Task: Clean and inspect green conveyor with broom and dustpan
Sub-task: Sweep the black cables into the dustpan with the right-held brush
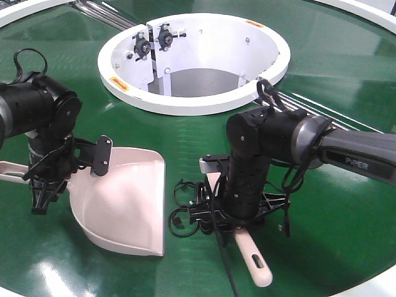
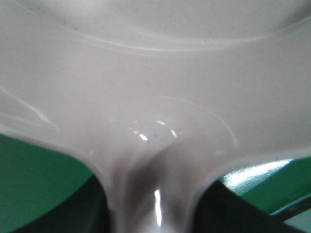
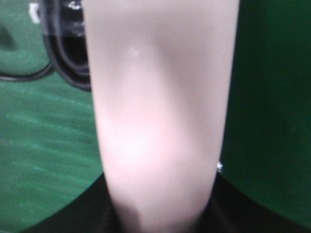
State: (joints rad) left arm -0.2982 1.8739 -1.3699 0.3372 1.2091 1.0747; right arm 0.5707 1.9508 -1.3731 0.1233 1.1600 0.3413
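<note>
The pale pink dustpan [image 1: 127, 198] lies on the green conveyor [image 1: 334, 80] at the front left, its flat lip towards the middle. My left gripper [image 1: 52, 179] is shut on its handle, which sticks out to the left. In the left wrist view the dustpan [image 2: 155, 73] fills the frame, and the handle neck runs between the dark jaws of the left gripper [image 2: 153, 213]. The broom [image 1: 253, 257] lies to the right of the dustpan, slotted handle end nearest the front edge. My right gripper [image 1: 238, 213] is shut on the broom [image 3: 160, 121], whose bristles are hidden.
The white ring-shaped hub [image 1: 272, 68] stands at the back centre, with silver roller strips [image 1: 105, 12] beside it. Black cable loops [image 1: 185, 210] lie on the conveyor between dustpan and broom. The conveyor's white outer rim [image 1: 365, 286] curves along the front right.
</note>
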